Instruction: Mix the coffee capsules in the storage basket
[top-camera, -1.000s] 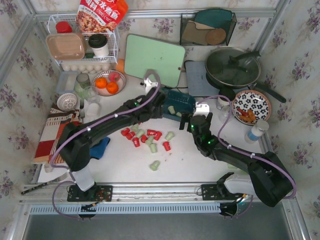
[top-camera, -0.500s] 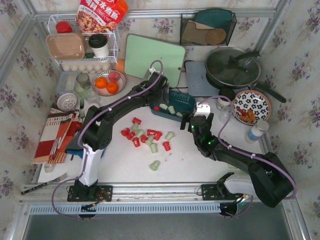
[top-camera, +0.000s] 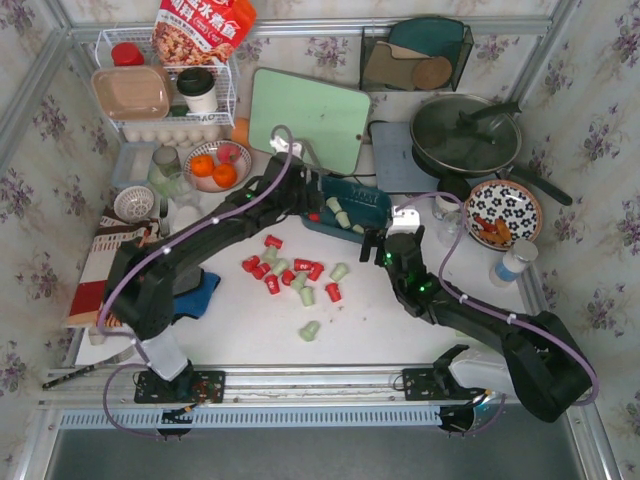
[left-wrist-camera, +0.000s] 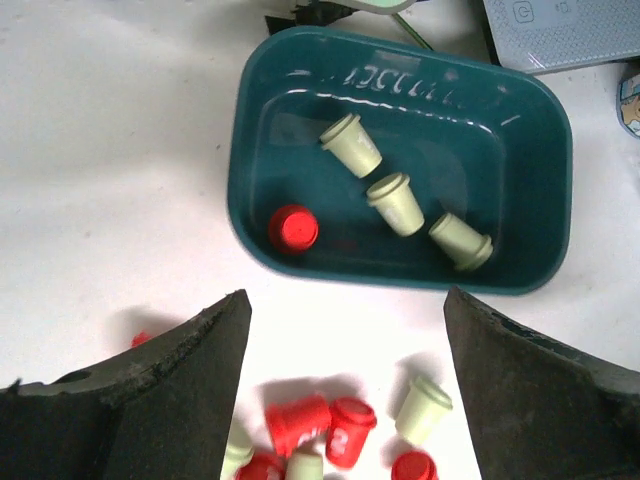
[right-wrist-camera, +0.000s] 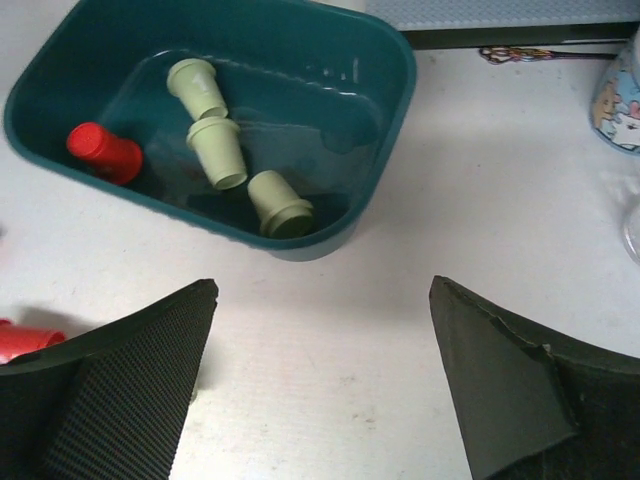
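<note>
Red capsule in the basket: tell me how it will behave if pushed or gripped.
The red capsule stands on end in the storage basket, so a push would probably tip it over and roll it, curving because it tapers. It looks small, so likely light. Its smooth sloping sides might slip from loosely closed jaws.

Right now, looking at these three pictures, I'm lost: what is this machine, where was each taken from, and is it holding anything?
The machine is a left arm and a right arm, bolted to a table. One picture looks down from above; the other two come from a camera on each wrist, so the dark wedges are that gripper's own fingers. The left gripper and right gripper are both open and empty, near the teal basket. In it are three green capsules and one red capsule. More capsules lie loose on the table.
</note>
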